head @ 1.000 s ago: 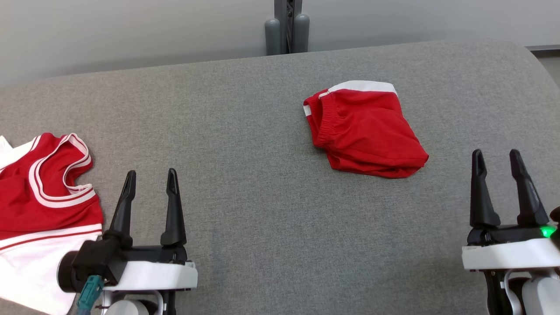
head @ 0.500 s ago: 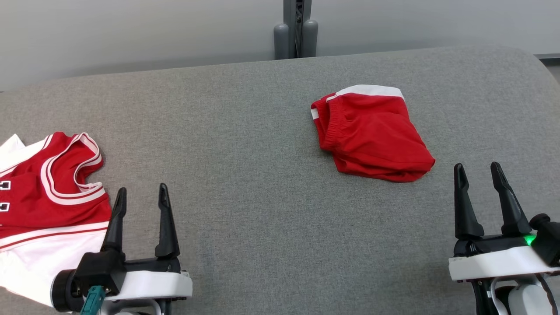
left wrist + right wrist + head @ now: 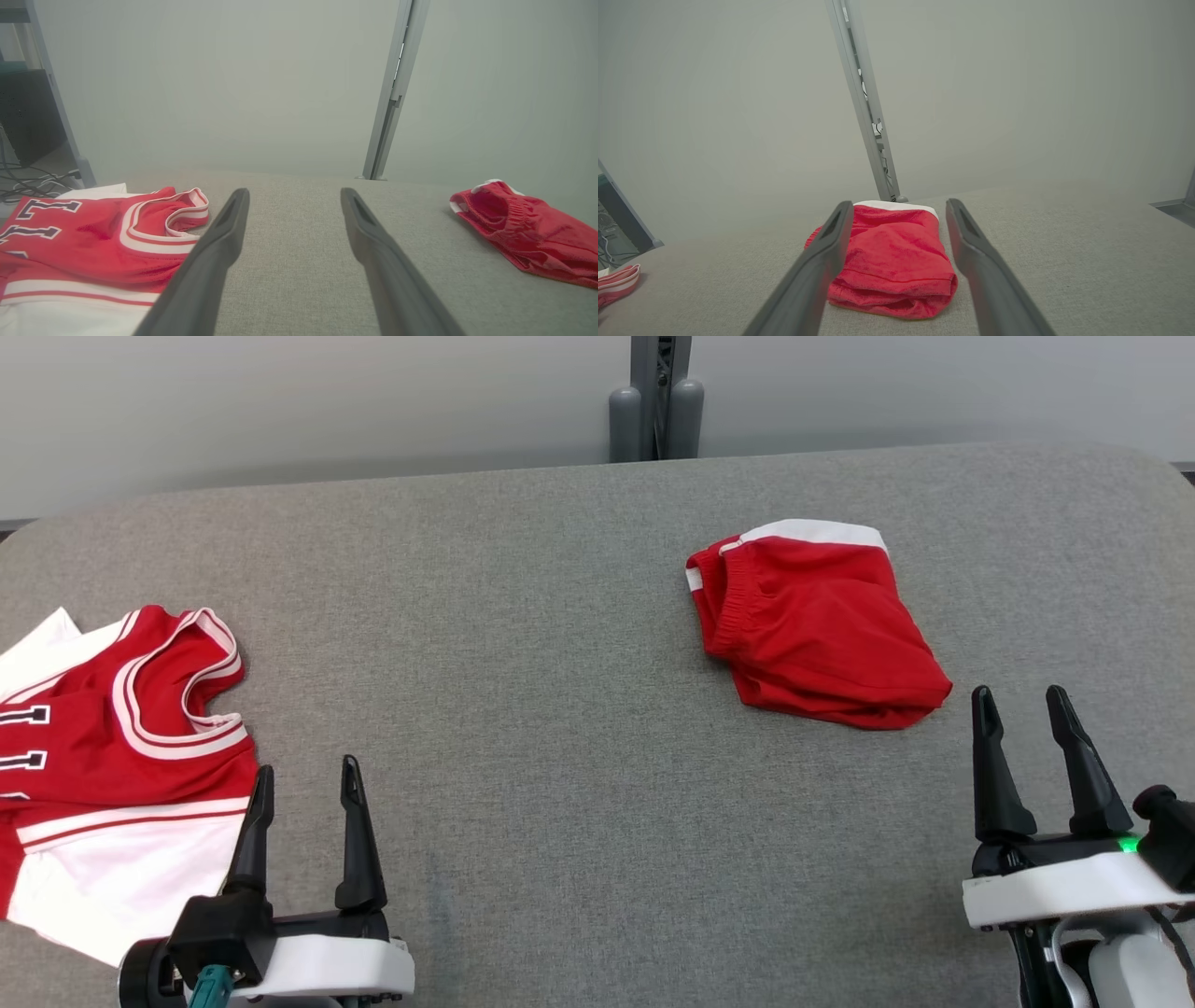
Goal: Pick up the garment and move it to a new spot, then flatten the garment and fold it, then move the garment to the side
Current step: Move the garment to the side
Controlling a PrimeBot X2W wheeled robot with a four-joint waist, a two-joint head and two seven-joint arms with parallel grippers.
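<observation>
Leave the red jersey (image 3: pixel 121 747) rumpled at the left end of the grey bench (image 3: pixel 523 663), just beside the left tool (image 3: pixel 307 767), spread wide and empty. Move the right tool forward to the red shorts, pinch them, lift clear before carrying. The red shorts (image 3: pixel 817 625) lie well apart, ahead of the right tool (image 3: pixel 1019 693), likewise spread, holding nothing.

L gripper (image 3: pixel 306 777) & R gripper (image 3: pixel 1019 702) both agape, empty
</observation>
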